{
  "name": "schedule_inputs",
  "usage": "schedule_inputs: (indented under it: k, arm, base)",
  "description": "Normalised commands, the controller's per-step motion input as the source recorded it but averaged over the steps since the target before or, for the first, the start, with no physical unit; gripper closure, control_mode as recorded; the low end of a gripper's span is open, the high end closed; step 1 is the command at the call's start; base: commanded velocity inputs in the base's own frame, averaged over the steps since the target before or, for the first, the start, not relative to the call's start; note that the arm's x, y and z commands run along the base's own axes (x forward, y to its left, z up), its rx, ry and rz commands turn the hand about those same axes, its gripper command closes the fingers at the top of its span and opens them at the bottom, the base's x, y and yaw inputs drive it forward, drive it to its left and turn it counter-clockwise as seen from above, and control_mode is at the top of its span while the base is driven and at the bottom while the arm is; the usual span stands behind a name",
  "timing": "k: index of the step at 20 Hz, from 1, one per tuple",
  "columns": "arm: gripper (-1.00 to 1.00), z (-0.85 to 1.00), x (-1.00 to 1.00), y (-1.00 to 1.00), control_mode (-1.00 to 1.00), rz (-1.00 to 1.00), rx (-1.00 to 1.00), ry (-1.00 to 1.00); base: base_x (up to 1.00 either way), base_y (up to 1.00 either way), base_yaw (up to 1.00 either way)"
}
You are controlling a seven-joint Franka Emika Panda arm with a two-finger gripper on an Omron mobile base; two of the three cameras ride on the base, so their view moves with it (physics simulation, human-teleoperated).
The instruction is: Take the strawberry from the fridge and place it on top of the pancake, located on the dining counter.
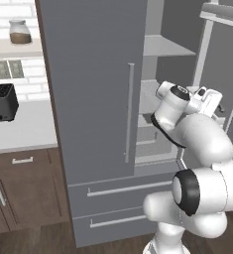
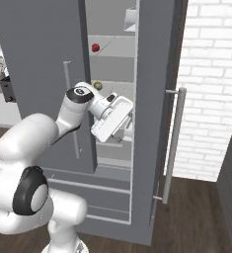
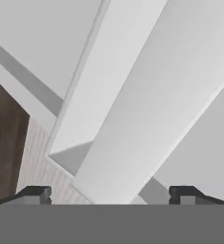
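The grey fridge [image 1: 93, 89] has its left door shut and its right door [image 2: 157, 99] swung open. On an upper pale shelf inside lies the tiny red strawberry [image 2: 95, 48]. My gripper [image 2: 129, 120] is inside the open compartment, well below the strawberry and to its right, beside the lower shelves. In the left base view the gripper [image 1: 218, 104] reaches past the shut door's edge. In the hand view the gripper [image 3: 109, 194] is open with nothing between its fingertips [image 3: 37, 193], facing tilted pale shelf edges. The pancake and dining counter are out of view.
A small yellowish-brown round item [image 2: 97, 85] sits on the shelf below the strawberry. The open door's long silver handle [image 2: 174, 143] stands right of my arm. A black toaster [image 1: 1, 102] rests on the pale worktop [image 1: 29, 131] left of the fridge. A brick wall [image 2: 211, 74] is at the right.
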Motion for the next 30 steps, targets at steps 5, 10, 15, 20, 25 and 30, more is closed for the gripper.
schedule_inputs:
  k: [5,10,15,20,25,30]
  arm:
    - [-1.00,0.00,-0.07,-0.64,-1.00,-0.06,0.00,0.05]
    - [-1.00,0.00,0.00,-0.30,-1.00,0.00,0.00,0.00]
    - [-1.00,0.00,-0.06,0.12,-1.00,0.00,0.00,0.00]
    - [-1.00,0.00,-0.11,0.59,-1.00,0.00,-0.02,-0.01]
    - [-1.00,-0.06,0.01,0.68,-1.00,-0.06,0.07,-0.13]
    - [-1.00,-0.18,0.03,0.69,-1.00,-0.14,0.38,-0.33]
  base:
    - [0.00,0.00,0.00]
    - [0.00,0.00,0.00]
    - [0.00,0.00,0.00]
    - [0.00,0.00,0.00]
    - [0.00,0.00,0.00]
    - [0.00,0.00,0.00]
